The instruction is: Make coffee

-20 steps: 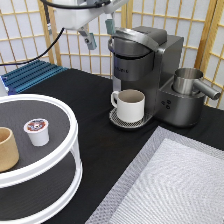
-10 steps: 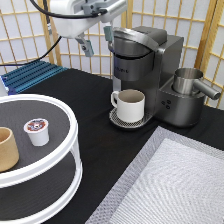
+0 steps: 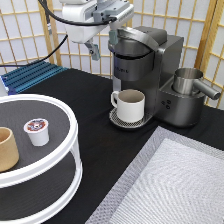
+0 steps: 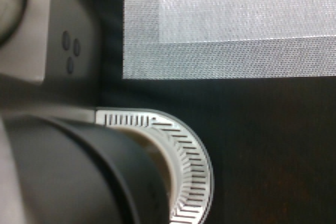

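Coffee pod [image 3: 37, 131] sits untouched on my round tray [image 3: 70, 125] near the counter's left edge (tan cup [image 3: 7, 148] beside it). Farther back, the gripper [image 3: 102, 43], fingers spread and empty, has drifted right to the coffee machine [image 3: 145, 70] lid above the mug [image 3: 129, 105].

Black table [image 3: 75, 95] – coffee machine [image 3: 150, 75], tiered stand [image 3: 65, 150], grey mat [image 3: 175, 185], blue mat [image 3: 30, 75].

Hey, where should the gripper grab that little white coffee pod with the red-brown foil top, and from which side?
Grip the small white plastic coffee pod across its tapered side walls, coming straight down. It stands upright, foil up, on the round white tray, apart from the tan cup.
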You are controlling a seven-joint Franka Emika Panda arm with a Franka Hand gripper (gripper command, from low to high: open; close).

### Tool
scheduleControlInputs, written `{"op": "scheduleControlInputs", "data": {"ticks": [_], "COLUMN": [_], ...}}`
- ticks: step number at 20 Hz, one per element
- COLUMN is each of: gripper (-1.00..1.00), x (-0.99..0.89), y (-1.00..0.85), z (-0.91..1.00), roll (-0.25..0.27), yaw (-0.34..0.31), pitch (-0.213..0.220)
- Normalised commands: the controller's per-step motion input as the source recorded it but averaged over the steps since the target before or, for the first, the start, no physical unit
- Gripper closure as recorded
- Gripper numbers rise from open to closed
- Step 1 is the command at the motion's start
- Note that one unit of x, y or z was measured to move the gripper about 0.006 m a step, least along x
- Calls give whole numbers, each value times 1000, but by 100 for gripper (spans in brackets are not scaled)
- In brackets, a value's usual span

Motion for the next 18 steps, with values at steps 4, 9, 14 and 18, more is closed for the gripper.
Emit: {"op": "scheduleControlInputs", "data": {"ticks": [4, 9, 14, 18], "gripper": [-100, -100, -100, -100], "x": [516, 630, 686, 731], "y": [706, 713, 651, 627], "z": [657, 629, 625, 479], "roll": [-22, -87, -105, -125], "yaw": [47, 23, 9, 0], "pitch": [208, 234, 237, 237]}}
